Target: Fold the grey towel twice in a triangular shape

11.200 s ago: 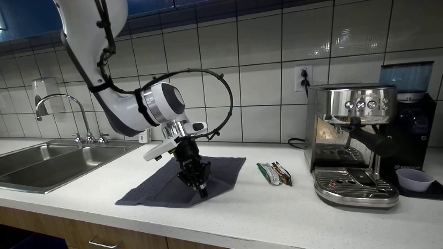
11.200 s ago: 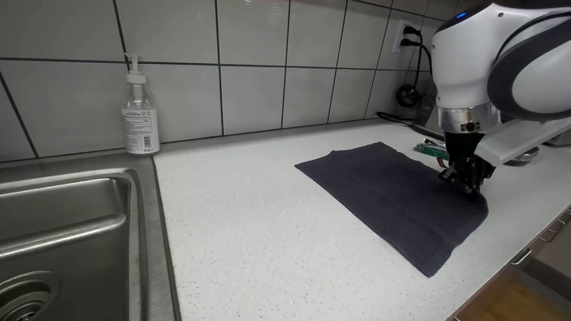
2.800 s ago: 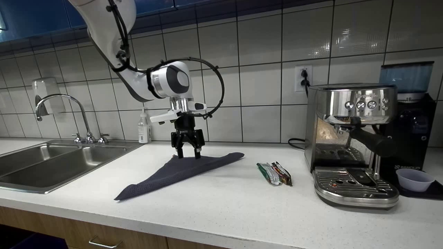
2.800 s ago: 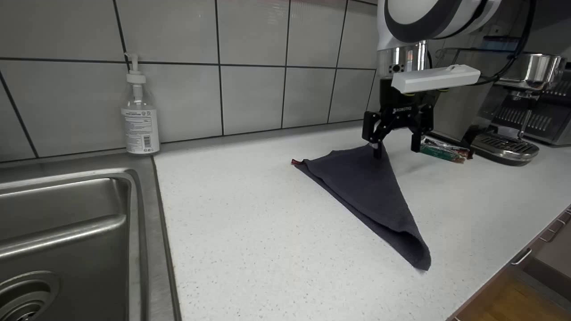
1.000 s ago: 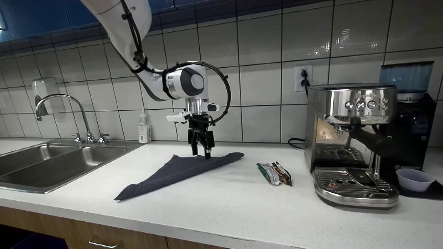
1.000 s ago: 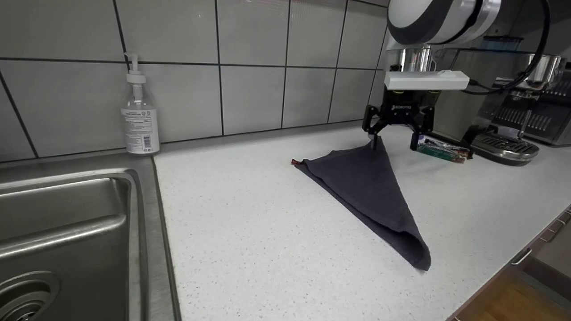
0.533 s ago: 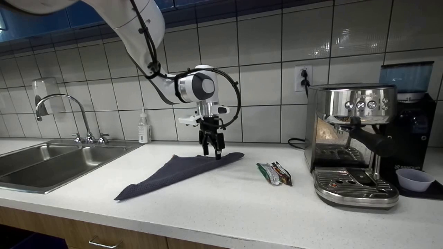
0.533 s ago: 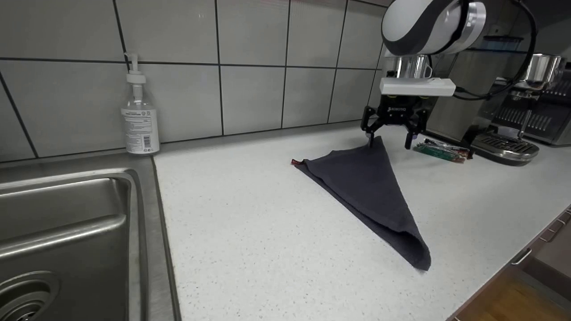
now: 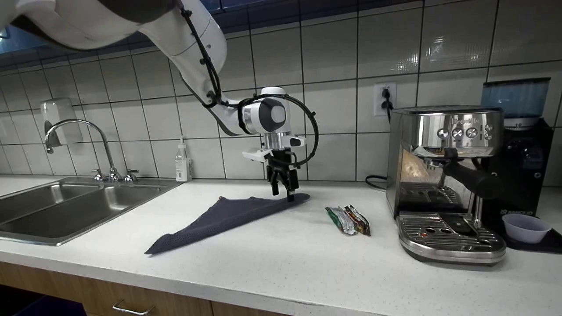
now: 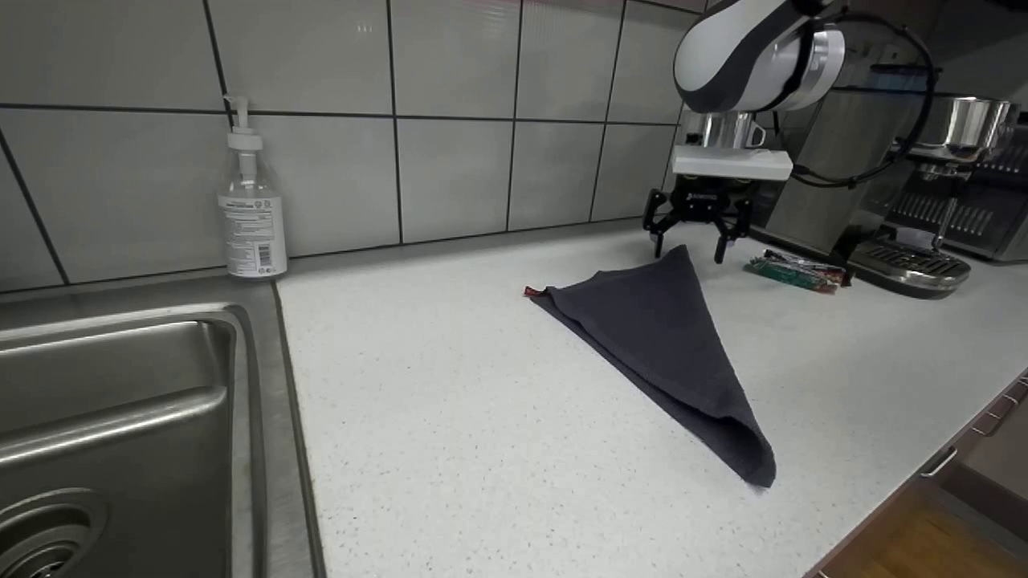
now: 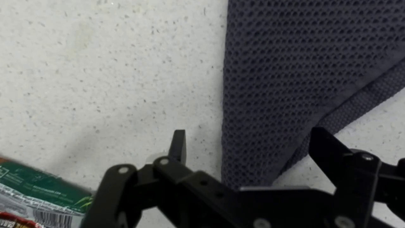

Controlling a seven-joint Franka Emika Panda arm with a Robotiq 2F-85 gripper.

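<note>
One tool (image 11: 248, 129), fingers (image 11: 179, 146) apart (contact unclear), straddles a corner of the folded grey towel (image 10: 658, 329).

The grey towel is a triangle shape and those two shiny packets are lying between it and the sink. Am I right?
Nearly! The two shiny packets lie between the grey towel and the coffee machine, not the sink, as an exterior view shows. The triangle shape is right.
</note>
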